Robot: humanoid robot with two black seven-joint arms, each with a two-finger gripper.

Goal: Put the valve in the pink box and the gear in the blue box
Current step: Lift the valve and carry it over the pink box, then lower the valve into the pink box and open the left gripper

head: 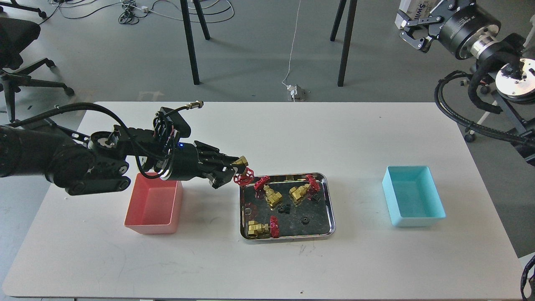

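Observation:
My left gripper [232, 170] is shut on a valve [242, 169], brass body with a red handwheel, held just above the left rim of the steel tray [330, 209]. Three more valves lie in the tray: one at mid-left [271, 193], one at mid-right [301, 190], one at the front left [261, 228]. Several tiny black gears [285, 208] lie on the tray floor. The pink box [154, 204] stands left of the tray, partly under my left arm, and looks empty. The blue box [411, 200] stands to the right, empty. My right gripper [413, 33] is raised at the top right, away from the table, fingers apart.
The white table [267, 267] bears the three containers in a row. Table legs, cables and an office chair [16, 46] stand on the floor beyond the far edge. Black hoses of my right arm [464, 113] hang at the right edge.

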